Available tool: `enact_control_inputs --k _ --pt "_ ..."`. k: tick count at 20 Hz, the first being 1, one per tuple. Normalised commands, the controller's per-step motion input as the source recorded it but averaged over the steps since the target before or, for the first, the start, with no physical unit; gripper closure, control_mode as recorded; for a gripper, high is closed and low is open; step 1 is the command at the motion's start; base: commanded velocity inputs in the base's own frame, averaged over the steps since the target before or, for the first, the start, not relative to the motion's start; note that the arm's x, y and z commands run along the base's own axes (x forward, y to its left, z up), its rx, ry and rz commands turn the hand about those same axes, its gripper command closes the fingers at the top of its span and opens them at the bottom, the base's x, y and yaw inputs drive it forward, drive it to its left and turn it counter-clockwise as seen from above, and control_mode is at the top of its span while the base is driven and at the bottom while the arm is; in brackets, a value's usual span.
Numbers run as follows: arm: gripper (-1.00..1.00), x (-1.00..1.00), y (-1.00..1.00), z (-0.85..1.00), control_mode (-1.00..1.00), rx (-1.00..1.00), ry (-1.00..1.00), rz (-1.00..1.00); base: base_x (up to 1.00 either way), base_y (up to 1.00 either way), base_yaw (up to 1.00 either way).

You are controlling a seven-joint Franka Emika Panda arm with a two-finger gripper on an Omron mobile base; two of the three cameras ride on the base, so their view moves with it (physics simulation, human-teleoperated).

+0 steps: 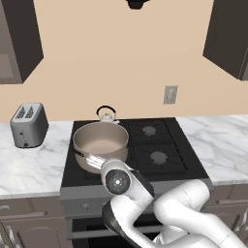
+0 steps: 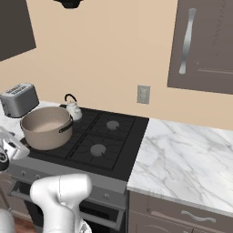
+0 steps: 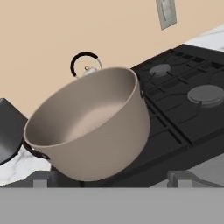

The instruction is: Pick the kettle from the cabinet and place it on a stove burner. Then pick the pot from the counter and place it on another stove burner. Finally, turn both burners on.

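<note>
The pot (image 1: 100,145) and kettle (image 1: 106,115) sit on the stove. The end effector (image 3: 111,177) is wide open, holding nothing. Next, turn both burners on.

You have the pot (image 1: 100,145) on the front left burner, the kettle (image 1: 107,115) just behind it, the toaster (image 1: 29,124) on the counter (image 1: 29,164) to their left

Beige wall (image 1: 121,53) with grey outlet (image 1: 170,94), toaster (image 1: 29,125) at left.
</note>
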Motion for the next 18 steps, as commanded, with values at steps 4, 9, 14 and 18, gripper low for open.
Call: enact_control_inputs --k 4,9,14,18 --pt "-1.0 -0.23 0.0 -0.03 -1.0 0.0 -0.02 0.0 0.0 0.0 0.0" --pt "-1.0 -0.27 0.0 -0.17 -1.0 0.0 -0.04 0.0 0.0 0.0 0.0" --pt "-1.0 -0.25 0.0 -0.24 -1.0 0.0 -0.03 0.0 0.0 0.0 0.0" --pt "-1.0 -0.2 0.0 -0.26 -1.0 0.0 -0.04 0.0 0.0 0.0 0.0"
